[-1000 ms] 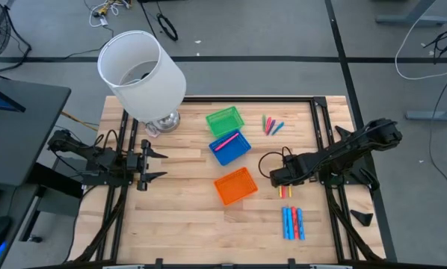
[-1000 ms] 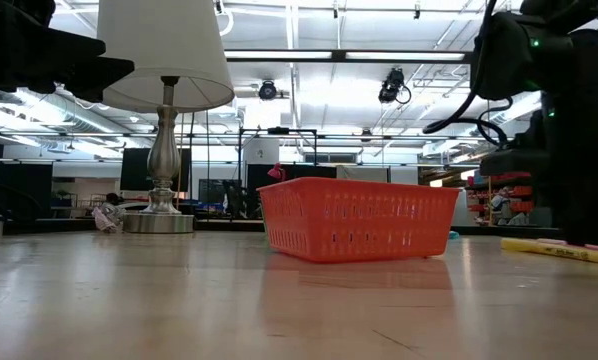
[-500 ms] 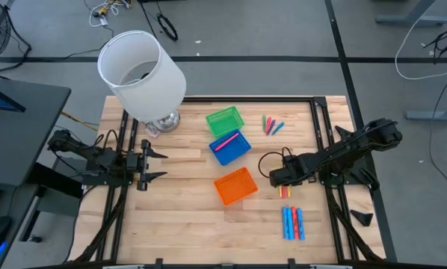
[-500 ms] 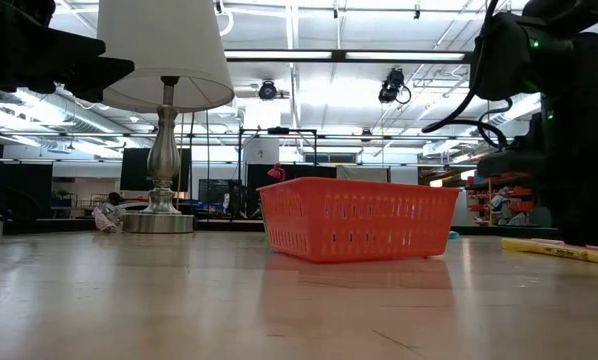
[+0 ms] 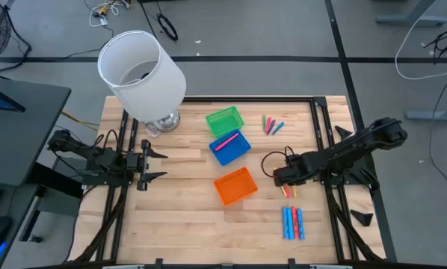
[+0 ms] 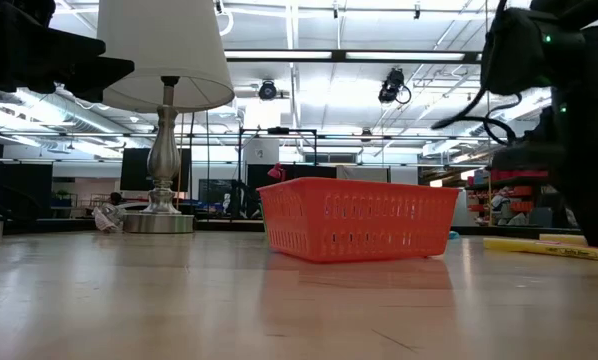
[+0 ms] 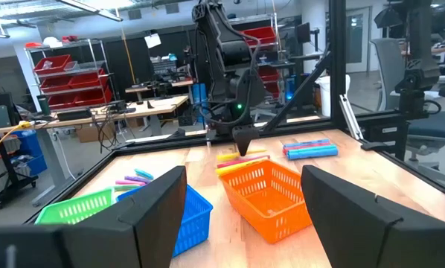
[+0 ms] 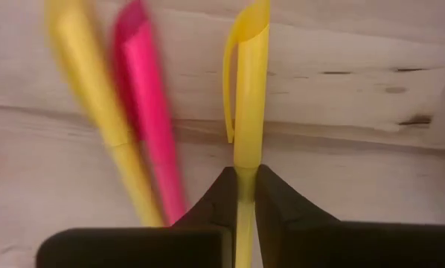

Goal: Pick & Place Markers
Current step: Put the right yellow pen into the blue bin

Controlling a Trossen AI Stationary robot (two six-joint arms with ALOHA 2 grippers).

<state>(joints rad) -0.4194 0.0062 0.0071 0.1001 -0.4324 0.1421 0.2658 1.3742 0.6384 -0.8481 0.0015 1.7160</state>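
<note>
My right gripper is low over the table, just past the orange tray. Its two fingers are pinched tight on a yellow marker. I hold it near its middle, just below the cap, so only the cap part sticks out in front of me. It looks like it lies flat on the wood, so I think I have grabbed it but not lifted it yet.

Right beside it lie a pink marker and another yellow one. They are very close, so I must lift straight up or I may bump them.

More markers wait on the table. A row of blue and red ones lies near the front edge. A small bunch lies at the back, next to the green tray. One pink marker is already in the blue tray. So I think the job has only just begun.

My left gripper waits at the left side of the table, near the lamp. Its fingers are spread wide and hold nothing. It stays out of the way so the right arm has room.
</note>
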